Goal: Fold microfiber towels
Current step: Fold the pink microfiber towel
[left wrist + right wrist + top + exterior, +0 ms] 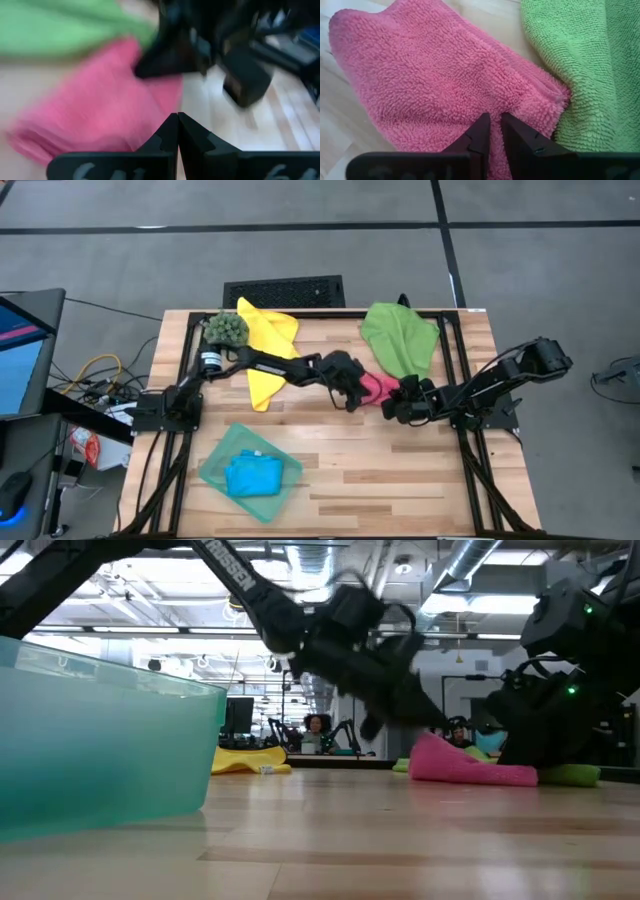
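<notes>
Pink towel [435,80] lies bunched and folded on the table [400,480]; right gripper [492,131] fingers pinch its edge; left gripper [177,131] fingers closed, empty

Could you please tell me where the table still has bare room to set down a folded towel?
The widest bare wood is the near stretch right of the teal tray holding the blue towel. A smaller patch lies between the yellow towel and the green towel. The middle is crowded: the left gripper and the right gripper meet at the pink towel.
</notes>
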### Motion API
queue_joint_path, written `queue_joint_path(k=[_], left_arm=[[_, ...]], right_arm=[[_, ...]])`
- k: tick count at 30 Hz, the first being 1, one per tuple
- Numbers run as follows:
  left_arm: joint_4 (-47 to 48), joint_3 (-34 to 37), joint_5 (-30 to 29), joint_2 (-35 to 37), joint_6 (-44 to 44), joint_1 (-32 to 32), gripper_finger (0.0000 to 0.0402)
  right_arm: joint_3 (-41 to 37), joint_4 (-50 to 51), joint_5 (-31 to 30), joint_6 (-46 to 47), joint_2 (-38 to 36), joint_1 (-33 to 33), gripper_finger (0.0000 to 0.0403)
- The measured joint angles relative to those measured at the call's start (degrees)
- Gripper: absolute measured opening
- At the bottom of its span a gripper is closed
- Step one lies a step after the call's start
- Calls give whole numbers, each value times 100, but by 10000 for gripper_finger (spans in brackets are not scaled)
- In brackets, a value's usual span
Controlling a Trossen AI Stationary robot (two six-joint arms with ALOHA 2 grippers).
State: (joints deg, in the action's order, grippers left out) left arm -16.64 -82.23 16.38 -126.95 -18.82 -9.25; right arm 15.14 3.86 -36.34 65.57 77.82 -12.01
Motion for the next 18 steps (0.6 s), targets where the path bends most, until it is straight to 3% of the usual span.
queue_joint_path(k=[10, 18], left_arm=[[260, -5, -483, -453, -176, 47, 0], [387, -23, 114, -107, -635, -75, 0]], right_arm=[[-8, -3, 81, -1, -48, 2, 77], [-46, 148, 187, -240, -659, -72, 77]])
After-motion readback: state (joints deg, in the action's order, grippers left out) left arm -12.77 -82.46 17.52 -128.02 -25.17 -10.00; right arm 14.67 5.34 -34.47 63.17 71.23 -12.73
